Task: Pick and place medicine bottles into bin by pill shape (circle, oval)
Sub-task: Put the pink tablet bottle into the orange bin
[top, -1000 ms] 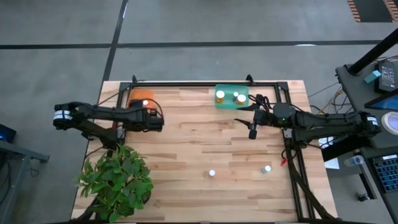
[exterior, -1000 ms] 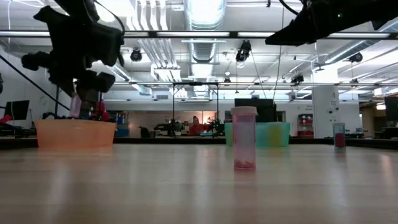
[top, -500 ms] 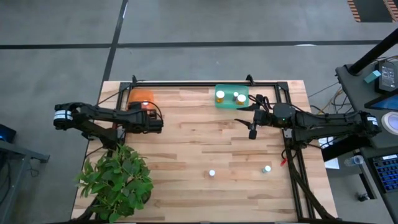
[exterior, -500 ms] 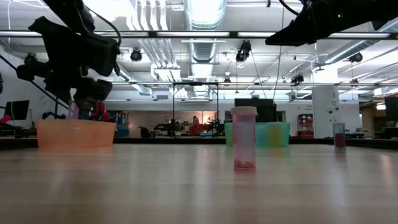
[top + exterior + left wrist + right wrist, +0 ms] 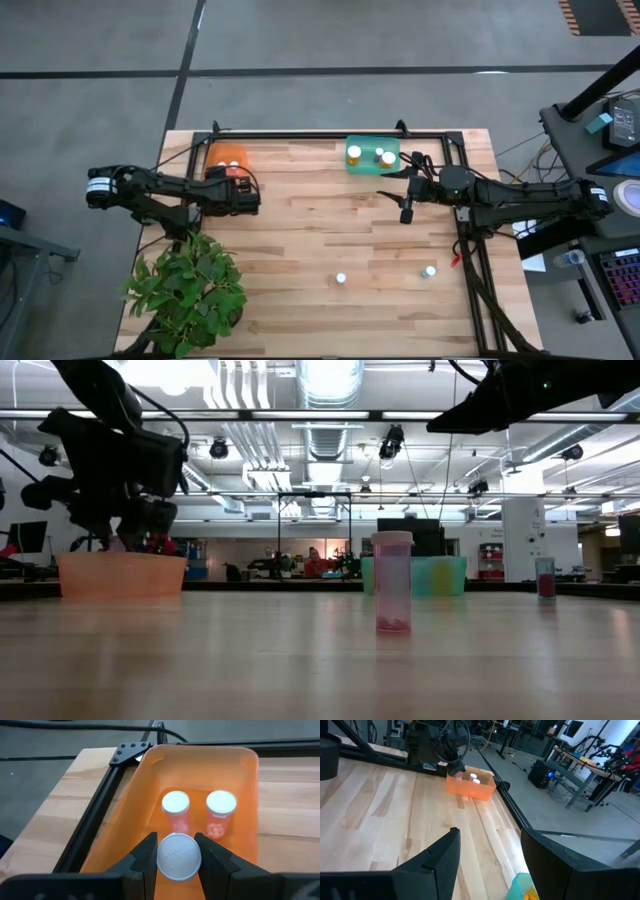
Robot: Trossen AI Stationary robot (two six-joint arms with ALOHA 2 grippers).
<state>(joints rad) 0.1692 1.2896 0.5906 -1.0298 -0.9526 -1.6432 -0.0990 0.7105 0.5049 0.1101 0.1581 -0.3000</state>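
Downward crept the left gripper (image 5: 178, 857), jaws clenched on a white-capped medicine bottle (image 5: 178, 856) above the orange plastic bin (image 5: 247, 762) (two inside); next, release. Right gripper (image 5: 490, 847) waited, spread empty.

A large open robotics lab or industrial workshop is indicated. A wooden table (image 5: 330, 230) edged with a black metal frame (image 5: 330, 133) is seen on a grey concrete floor (image 5: 100, 60). Exposed ducts (image 5: 330, 430) and strip lights (image 5: 330, 375) are seen under a high ceiling in the low view. Workbenches (image 5: 580, 762) loaded with equipment are seen beyond the table. A seated person (image 5: 316, 563) is visible far across the hall. A desk with a keyboard (image 5: 620, 275) stands beside the rig.
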